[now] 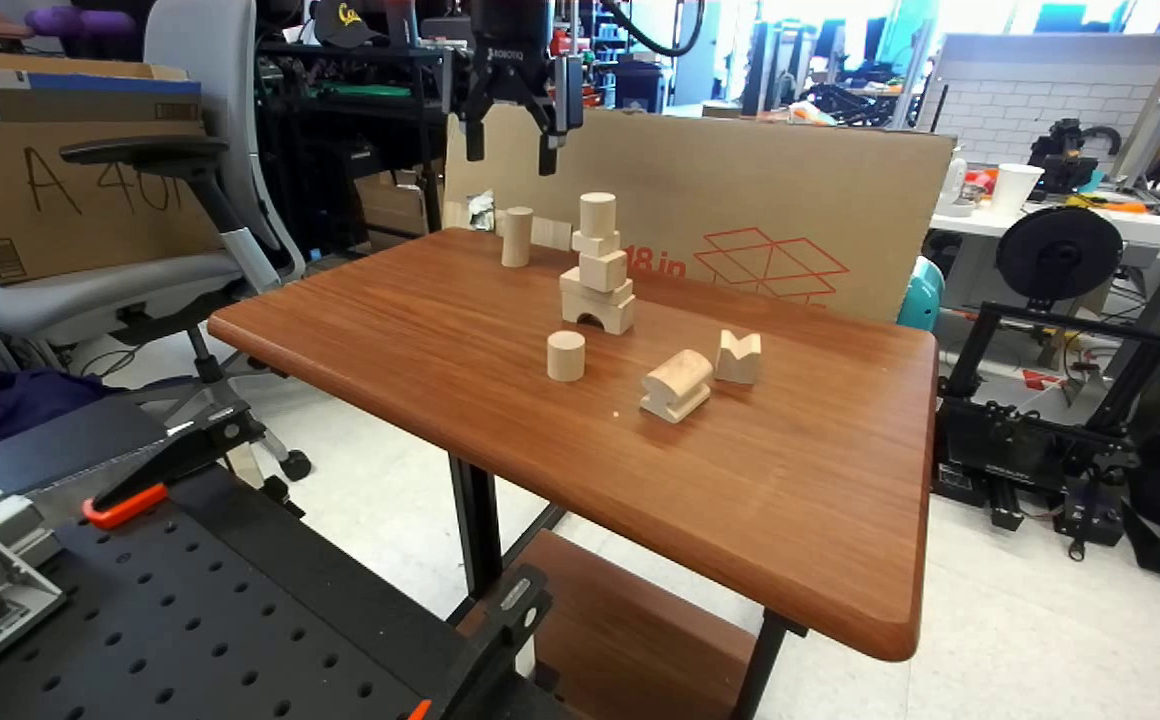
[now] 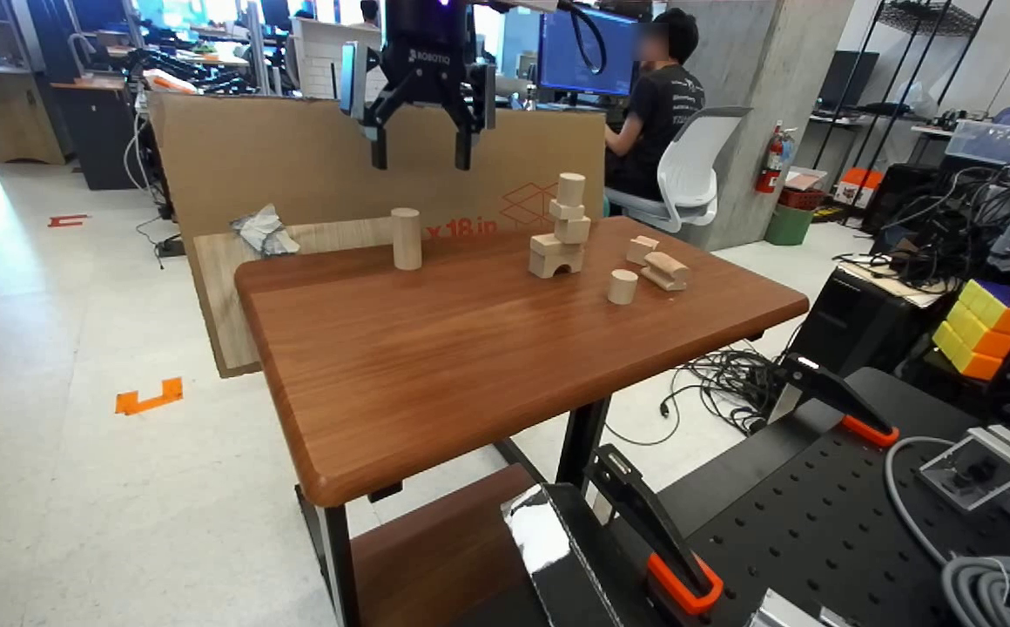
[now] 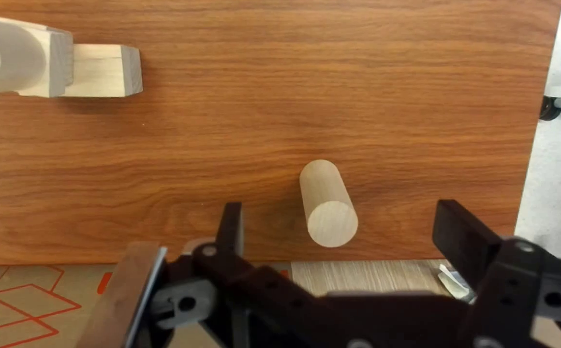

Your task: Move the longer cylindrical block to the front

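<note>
The longer cylindrical block point(image 1: 517, 238) is pale plain wood and stands upright near the back edge of the brown table. It also shows upright in an exterior view point(image 2: 407, 239) and in the wrist view point(image 3: 323, 191), where its round top faces the camera. My gripper point(image 1: 512, 162) is open and empty, well above the table. It also hangs above the block in an exterior view point(image 2: 420, 161). In the wrist view the gripper's two fingers point(image 3: 339, 215) are spread wide, with the block's top seen between them, closer to the left finger. Nothing touches the block.
A stack of wooden blocks point(image 1: 598, 272) with a cylinder on top stands nearby. A short stubby cylinder point(image 1: 566, 357), a rounded block on a base point(image 1: 678, 385) and a V-notched block point(image 1: 738, 360) sit on the table point(image 1: 420, 330). A cardboard sheet point(image 1: 740, 180) stands behind the table.
</note>
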